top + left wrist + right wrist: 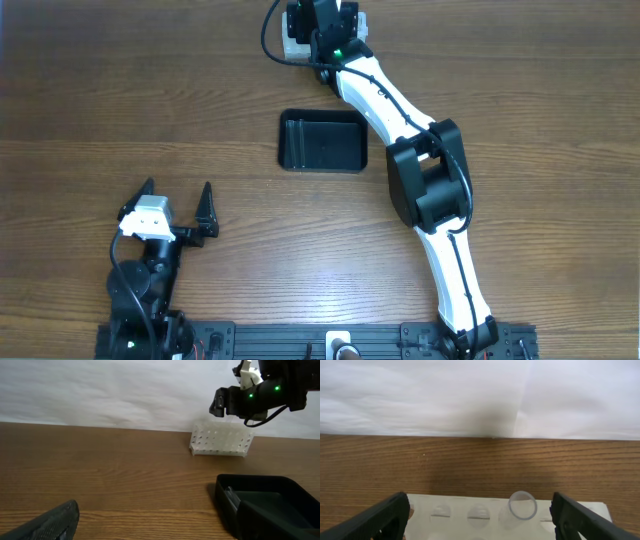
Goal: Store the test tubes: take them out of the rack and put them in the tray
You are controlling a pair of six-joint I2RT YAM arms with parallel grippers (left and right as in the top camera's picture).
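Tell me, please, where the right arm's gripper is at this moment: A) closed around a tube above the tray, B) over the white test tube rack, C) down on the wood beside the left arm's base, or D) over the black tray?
B: the right gripper hangs open over the white rack, its fingers either side of a clear test tube, well apart from the black tray.

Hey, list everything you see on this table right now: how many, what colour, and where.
table: one, brown wood, under everything
tray: one, black, middle of the table
rack: one, white, far edge of the table
test tubes: two seen, clear, one upright in the rack, one lying in the tray
backdrop: one, white, behind the table
left hand: one, black fingers, open, near its base, apart from the tray
right hand: one, black fingers, open, over the rack, a finger either side of the test tube
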